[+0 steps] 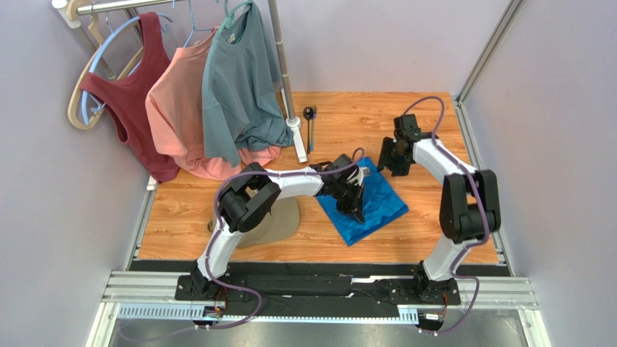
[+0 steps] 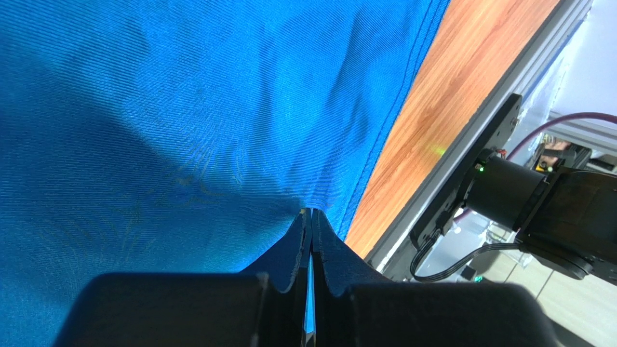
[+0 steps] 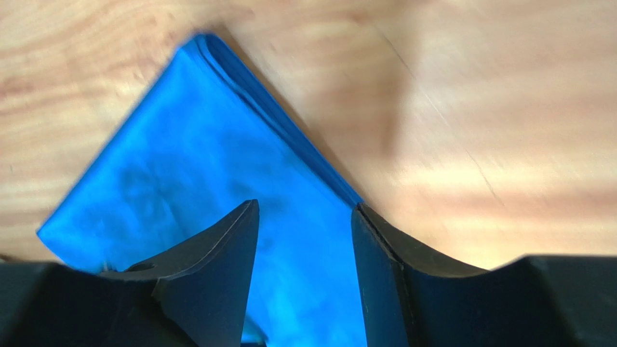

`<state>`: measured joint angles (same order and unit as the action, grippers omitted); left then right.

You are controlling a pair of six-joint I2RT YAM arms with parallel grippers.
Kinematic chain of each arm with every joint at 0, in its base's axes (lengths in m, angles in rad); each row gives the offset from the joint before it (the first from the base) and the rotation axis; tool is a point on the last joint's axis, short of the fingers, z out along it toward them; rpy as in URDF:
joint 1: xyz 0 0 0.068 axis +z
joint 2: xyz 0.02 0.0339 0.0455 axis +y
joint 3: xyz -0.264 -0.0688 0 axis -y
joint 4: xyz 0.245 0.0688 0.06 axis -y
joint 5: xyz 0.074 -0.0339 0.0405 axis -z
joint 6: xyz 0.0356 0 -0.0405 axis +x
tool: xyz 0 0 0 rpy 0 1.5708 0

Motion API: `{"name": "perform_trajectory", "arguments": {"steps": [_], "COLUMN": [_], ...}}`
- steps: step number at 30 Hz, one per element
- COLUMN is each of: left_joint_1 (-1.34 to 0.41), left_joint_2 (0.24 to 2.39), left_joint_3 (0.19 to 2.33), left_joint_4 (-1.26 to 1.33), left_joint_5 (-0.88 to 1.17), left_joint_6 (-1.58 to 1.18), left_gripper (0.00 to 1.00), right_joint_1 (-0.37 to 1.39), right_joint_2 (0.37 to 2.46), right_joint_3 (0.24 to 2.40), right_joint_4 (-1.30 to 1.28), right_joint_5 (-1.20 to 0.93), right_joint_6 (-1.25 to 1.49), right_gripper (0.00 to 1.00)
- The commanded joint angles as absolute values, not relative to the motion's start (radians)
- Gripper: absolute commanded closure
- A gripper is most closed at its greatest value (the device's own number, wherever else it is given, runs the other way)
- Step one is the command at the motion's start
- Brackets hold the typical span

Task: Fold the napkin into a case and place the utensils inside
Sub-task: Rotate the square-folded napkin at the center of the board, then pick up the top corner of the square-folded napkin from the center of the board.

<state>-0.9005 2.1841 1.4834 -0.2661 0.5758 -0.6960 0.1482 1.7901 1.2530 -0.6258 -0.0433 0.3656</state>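
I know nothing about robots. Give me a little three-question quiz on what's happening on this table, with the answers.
1. Fill the gap: the right gripper has its jaws ____ above the napkin.
2. What pinches the napkin? A) the left gripper B) the right gripper C) nothing
3. True or false: the utensils already lie inside the napkin.

Key: 1 open. 2 C. 3 False: they lie on the far side of the table, beside the rack pole.
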Motion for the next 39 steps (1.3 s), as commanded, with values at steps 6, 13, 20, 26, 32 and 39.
{"name": "perform_trajectory", "arguments": {"steps": [6,13,20,26,32,39], "left_joint_1": [-0.876,-0.870,-0.844,-0.841,-0.835,-0.827], "left_joint_2": [2.086,2.088,2.063,2.063,2.056,2.056], "left_joint_3": [1.526,1.523,1.493,1.486,1.474,1.467], "left_joint_4": [-0.258,-0.265,-0.270,-0.261,-0.255,-0.244], "left_joint_5": [0.580,0.591,0.591,0.600,0.607,0.618], "left_joint_6": [-0.715,-0.706,-0.692,-0.693,-0.692,-0.693], "left_gripper": [0.94,0.94,0.94,0.94,0.94,0.94], "right_joint_1": [0.020,-0.034,-0.040,-0.044,-0.048,-0.048], "right_joint_2": [1.463,1.508,1.542,1.562,1.580,1.589], "right_joint_3": [0.973,0.931,0.930,0.930,0.931,0.936], "right_joint_4": [-0.718,-0.698,-0.693,-0.692,-0.698,-0.698], "right_joint_5": [-0.078,-0.089,-0.064,-0.060,-0.048,-0.051], "right_joint_6": [0.370,0.347,0.348,0.347,0.345,0.342], "right_gripper": [0.62,0.69,0.67,0.65,0.64,0.64]}}
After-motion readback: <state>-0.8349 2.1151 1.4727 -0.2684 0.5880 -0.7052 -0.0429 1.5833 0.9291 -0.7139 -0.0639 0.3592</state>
